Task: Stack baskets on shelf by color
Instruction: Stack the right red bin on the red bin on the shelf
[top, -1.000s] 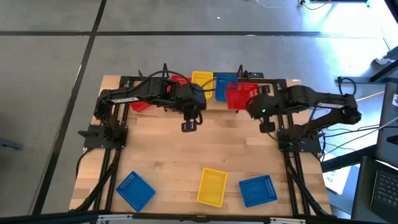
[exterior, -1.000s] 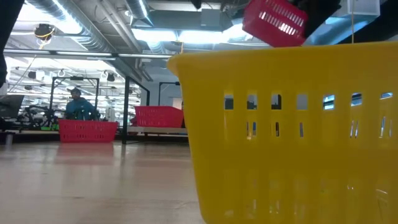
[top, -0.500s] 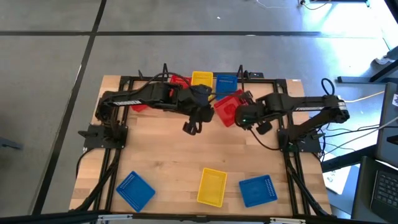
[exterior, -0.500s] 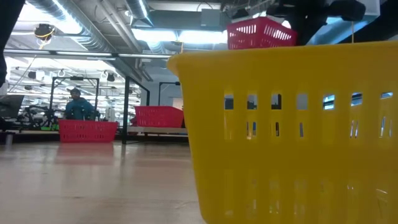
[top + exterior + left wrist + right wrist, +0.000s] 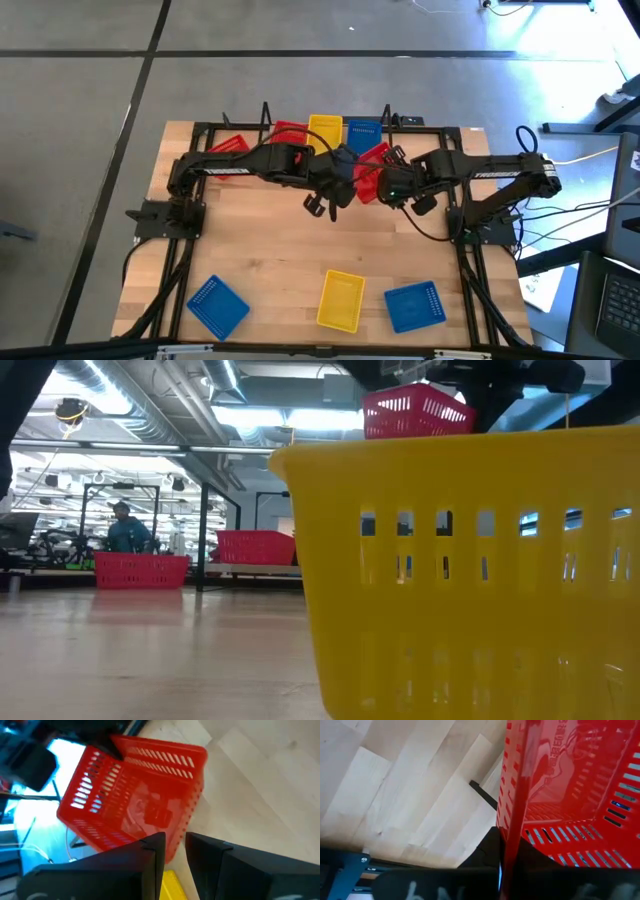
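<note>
A red basket (image 5: 372, 170) hangs above the table's far middle, with my right gripper (image 5: 502, 877) shut on it. My left gripper (image 5: 175, 857) is open just to that basket's left. Its fingers point at a lower corner of the basket (image 5: 172, 847) and have nothing between them. On the shelf (image 5: 430, 128) along the far edge stand a red basket (image 5: 288, 131), a yellow one (image 5: 325, 127) and a blue one (image 5: 362, 130). Another red basket (image 5: 228, 146) lies askew at the shelf's left end. My right gripper pinches one side wall of the red basket at its rim (image 5: 512, 845), with a finger on each face of the wall. It comes from the table's right side, slanting down. The basket is lifted clear of the table and sits roughly level (image 5: 415, 410).
Near the front edge lie a blue basket (image 5: 217, 305), a yellow basket (image 5: 340, 300) and another blue one (image 5: 413, 305). The yellow one fills the low view (image 5: 460, 570). The wooden tabletop between them and the arms is bare. A person (image 5: 122, 530) is in the room far behind.
My right gripper has carried the red basket toward the table's left and rolled it from tilted to level, then held still. My left gripper has gone toward the right, down to the held basket, and rolled its wrist. Its arm has uncovered the red basket at the far left.
</note>
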`<control>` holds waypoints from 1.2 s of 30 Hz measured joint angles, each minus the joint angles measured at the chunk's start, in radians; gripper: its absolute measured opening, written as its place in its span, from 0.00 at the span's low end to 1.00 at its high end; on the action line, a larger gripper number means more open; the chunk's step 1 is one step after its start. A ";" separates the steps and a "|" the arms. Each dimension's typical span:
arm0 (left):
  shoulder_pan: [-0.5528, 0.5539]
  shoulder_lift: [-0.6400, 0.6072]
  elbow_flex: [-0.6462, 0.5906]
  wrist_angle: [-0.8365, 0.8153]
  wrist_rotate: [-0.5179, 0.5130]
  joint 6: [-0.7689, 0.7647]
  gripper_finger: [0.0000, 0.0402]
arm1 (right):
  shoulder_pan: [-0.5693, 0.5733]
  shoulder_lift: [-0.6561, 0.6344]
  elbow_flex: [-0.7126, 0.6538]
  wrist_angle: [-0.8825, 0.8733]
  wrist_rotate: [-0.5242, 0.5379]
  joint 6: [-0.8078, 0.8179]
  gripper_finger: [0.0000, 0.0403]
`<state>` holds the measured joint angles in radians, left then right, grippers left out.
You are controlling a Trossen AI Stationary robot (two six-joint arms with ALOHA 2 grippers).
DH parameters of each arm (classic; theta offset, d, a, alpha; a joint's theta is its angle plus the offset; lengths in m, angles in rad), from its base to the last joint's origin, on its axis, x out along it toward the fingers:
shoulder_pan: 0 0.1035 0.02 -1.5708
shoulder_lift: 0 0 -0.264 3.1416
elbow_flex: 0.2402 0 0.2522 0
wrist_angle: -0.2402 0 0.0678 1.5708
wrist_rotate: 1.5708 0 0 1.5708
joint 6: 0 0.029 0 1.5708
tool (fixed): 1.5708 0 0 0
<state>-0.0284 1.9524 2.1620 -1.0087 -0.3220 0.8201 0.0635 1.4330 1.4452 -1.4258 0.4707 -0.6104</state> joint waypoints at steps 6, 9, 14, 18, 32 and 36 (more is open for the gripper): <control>0.003 0.013 0.000 0.022 -0.018 0.038 0.17 | 0.000 0.000 0.000 0.001 0.000 0.002 0.00; 0.009 0.013 -0.001 0.025 -0.035 0.073 0.17 | 0.000 0.000 0.000 0.003 0.000 0.003 0.00; 0.022 0.012 -0.001 0.025 -0.034 0.091 0.17 | 0.000 0.000 0.000 0.005 0.000 0.000 0.00; 0.036 0.012 -0.001 0.024 -0.033 0.106 0.17 | 0.000 0.000 0.000 0.006 0.001 0.000 0.00; 0.033 0.064 0.000 0.035 -0.057 0.132 0.16 | 0.000 0.000 -0.002 0.006 0.008 -0.003 0.00; 0.028 0.065 -0.001 0.045 -0.073 0.135 0.11 | -0.001 -0.001 -0.002 0.007 0.014 -0.013 0.00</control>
<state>-0.0007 2.0174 2.1612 -0.9635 -0.3946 0.9555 0.0628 1.4325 1.4429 -1.4191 0.4848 -0.6235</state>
